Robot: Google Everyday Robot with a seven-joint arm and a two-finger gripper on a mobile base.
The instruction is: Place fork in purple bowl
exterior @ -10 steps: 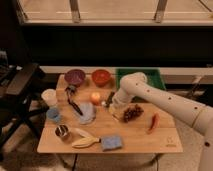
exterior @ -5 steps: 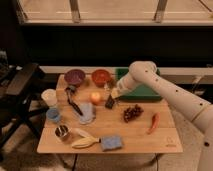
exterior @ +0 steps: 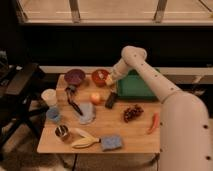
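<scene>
The purple bowl [exterior: 75, 76] is round, dark purple-maroon and upright. It stands at the rear left of the wooden table [exterior: 135, 137], just beside the orange-red bowl [exterior: 98, 78]. The gripper [exterior: 109, 80] hangs at the right rim of the orange-red bowl, near the green tray [exterior: 133, 88]; its opening state cannot be told. The fork is too small to make out, either on the table or at the gripper. Item count: two bowls; one white cup [exterior: 49, 96]; one blue cup [exterior: 53, 115]; one metal cup [exterior: 62, 132]; one black-handled utensil [exterior: 74, 103]; one orange fruit [exterior: 95, 97]; one dark block [exterior: 111, 100]; one grey cloth [exterior: 86, 113]; one bunch of grapes [exterior: 132, 112]; one red chili [exterior: 154, 122]; one banana [exterior: 83, 143]; one blue sponge [exterior: 111, 143].
</scene>
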